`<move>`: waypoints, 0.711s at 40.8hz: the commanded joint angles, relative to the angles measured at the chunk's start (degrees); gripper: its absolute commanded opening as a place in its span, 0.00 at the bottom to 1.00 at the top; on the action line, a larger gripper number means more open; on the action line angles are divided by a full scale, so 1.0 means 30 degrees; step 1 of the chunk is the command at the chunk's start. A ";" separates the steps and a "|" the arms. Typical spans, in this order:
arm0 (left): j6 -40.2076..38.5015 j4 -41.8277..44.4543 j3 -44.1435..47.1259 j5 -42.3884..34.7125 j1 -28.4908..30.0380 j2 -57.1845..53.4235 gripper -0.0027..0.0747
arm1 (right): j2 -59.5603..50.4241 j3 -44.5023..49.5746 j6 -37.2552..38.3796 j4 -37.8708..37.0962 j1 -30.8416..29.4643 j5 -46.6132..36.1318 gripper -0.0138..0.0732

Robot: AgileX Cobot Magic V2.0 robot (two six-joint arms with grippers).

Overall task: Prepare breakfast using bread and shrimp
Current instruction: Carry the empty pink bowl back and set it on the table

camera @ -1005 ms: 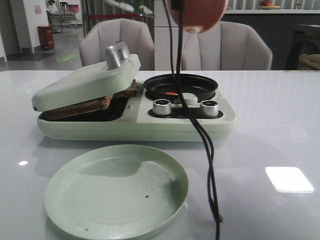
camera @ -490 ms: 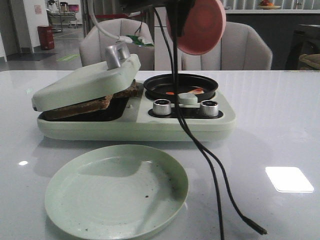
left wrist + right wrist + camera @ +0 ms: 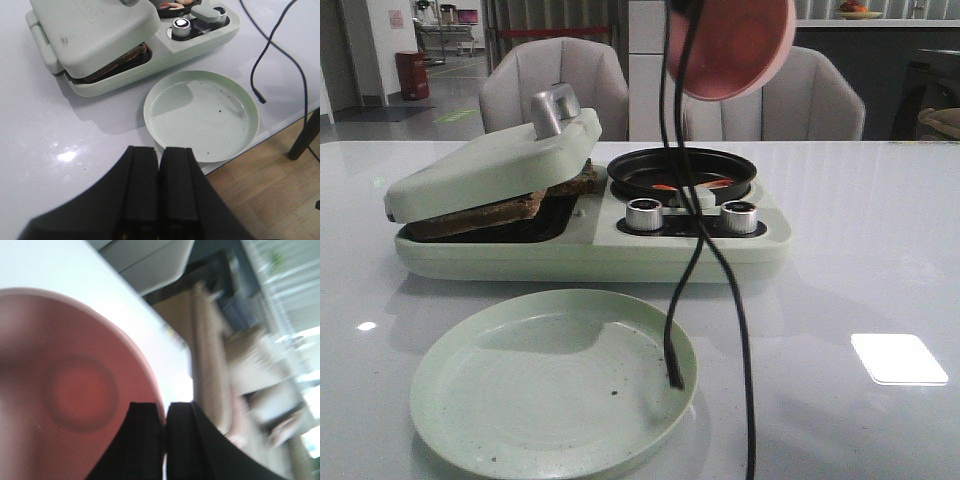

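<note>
Gripping pink bowl above shrimp.

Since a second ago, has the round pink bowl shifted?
Yes: the pink bowl moved right, judged against the black round pan below it.

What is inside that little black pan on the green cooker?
The black pan holds a few orange-red shrimp. Its raised rim and the grey handle in front cover most of its floor, so their count stays unclear.
</note>
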 commanded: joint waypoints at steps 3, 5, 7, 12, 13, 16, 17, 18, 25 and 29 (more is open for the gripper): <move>-0.0215 -0.0195 -0.0543 -0.1480 -0.0114 0.0121 0.16 | -0.4602 0.2350 -0.0222 0.3831 -0.2144 0.0197 0.22; -0.0215 -0.0195 -0.0543 -0.1480 -0.0114 0.0121 0.16 | -0.5616 0.3676 -0.0522 0.5265 -0.3261 -0.0441 0.22; -0.0215 -0.0195 -0.0543 -0.1480 -0.0114 0.0121 0.17 | -0.6425 0.4973 -0.0905 0.6688 -0.4163 -0.0784 0.22; -0.0215 -0.0195 -0.0543 -0.1480 -0.0114 0.0121 0.16 | -0.8385 0.8307 -0.1610 1.0501 -0.7213 -0.1680 0.22; -0.0215 -0.0195 -0.0543 -0.1480 -0.0114 0.0121 0.16 | -0.8649 0.8874 -0.1631 1.1271 -0.7745 -0.1910 0.22; -0.0215 -0.0195 -0.0543 -0.1480 -0.0114 0.0121 0.16 | -0.9474 1.0826 -0.1870 1.4024 -0.9450 -0.3277 0.22; -0.0215 -0.0195 -0.0543 -0.1480 -0.0114 0.0121 0.16 | -0.9635 1.1604 -0.2106 1.5055 -1.0061 -0.3711 0.22; -0.0215 -0.0195 -0.0543 -0.1480 -0.0114 0.0121 0.16 | -0.9818 1.2175 -0.2332 1.5793 -1.0631 -0.4341 0.22; -0.0215 -0.0195 -0.0543 -0.1480 -0.0114 0.0121 0.16 | -1.0060 1.6235 -0.4674 2.1199 -1.3228 -0.7978 0.22; -0.0215 -0.0195 -0.0543 -0.1480 -0.0114 0.0121 0.17 | -1.0018 1.7901 -0.5324 2.2267 -1.3826 -1.0138 0.22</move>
